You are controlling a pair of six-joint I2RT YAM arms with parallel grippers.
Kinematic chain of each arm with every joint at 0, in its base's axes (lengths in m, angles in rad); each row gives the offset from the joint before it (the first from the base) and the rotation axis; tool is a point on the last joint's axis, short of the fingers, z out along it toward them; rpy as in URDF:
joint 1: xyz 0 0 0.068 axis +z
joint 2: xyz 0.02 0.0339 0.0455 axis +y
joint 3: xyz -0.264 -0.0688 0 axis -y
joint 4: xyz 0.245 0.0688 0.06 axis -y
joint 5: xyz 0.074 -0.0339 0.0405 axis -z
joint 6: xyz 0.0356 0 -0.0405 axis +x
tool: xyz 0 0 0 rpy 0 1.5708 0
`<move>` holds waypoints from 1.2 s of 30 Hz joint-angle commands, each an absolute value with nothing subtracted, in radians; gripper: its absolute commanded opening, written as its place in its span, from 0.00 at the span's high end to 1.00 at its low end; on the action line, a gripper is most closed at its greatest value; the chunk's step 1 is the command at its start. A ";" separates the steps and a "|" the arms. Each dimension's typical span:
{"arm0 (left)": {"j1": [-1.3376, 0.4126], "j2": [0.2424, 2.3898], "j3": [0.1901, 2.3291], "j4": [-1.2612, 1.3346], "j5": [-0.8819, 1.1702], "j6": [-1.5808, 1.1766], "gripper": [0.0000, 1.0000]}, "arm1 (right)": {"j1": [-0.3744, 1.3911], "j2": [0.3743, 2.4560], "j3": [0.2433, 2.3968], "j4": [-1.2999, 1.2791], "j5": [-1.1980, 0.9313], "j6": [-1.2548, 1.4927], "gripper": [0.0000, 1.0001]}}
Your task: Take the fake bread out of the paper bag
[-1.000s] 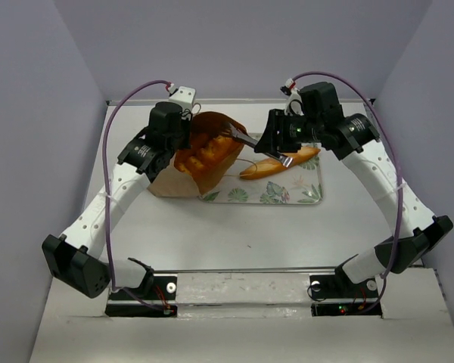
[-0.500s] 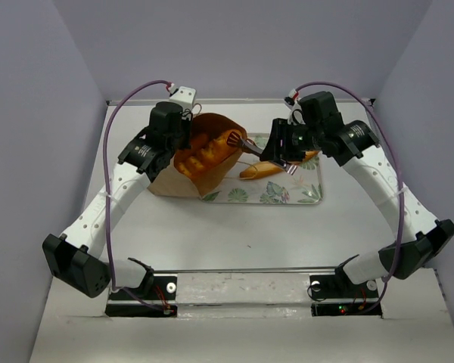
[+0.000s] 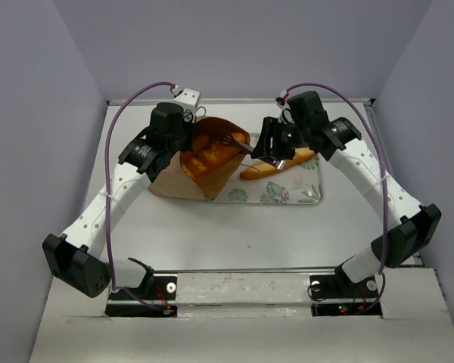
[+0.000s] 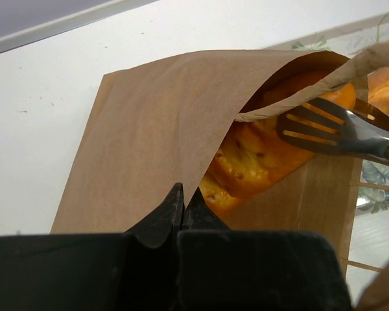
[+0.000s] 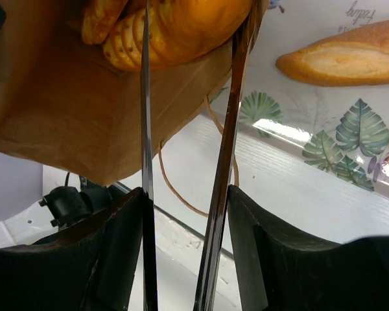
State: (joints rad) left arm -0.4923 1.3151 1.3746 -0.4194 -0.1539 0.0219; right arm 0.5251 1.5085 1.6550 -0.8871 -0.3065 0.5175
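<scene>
The fake bread (image 3: pixel 208 153) lies inside the tipped paper bag (image 3: pixel 170 181), long axis 8 to 2 o'clock. Right end effector (image 3: pixel 258 156), nearer, reaches in from 3 o'clock, blades spread astride the loaf, unclenched. Left end effector (image 4: pixel 181 197) is clenched on the bag's upper lip
</scene>
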 commanded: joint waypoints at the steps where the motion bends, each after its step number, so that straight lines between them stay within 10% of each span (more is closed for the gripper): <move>1: -0.505 1.285 1.388 -0.385 -0.091 0.018 1.00 | 0.529 1.542 1.694 -0.795 -0.318 0.537 0.42; 7: -0.505 1.281 1.390 -0.388 -0.086 0.018 1.00 | 0.529 1.586 1.701 -0.749 -0.321 0.560 0.47; 15: -0.503 1.301 1.365 -0.380 -0.248 0.009 1.00 | 0.529 1.595 1.724 -0.690 -0.359 0.568 0.89; 36: -0.285 1.388 1.394 -0.321 -0.322 0.026 1.00 | 0.520 1.523 2.069 -0.735 -0.123 0.532 0.96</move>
State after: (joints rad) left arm -0.3096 1.3869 1.3693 -0.3241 -0.3115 0.0219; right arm 0.5251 1.5890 2.0029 -0.8108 -0.2462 0.5282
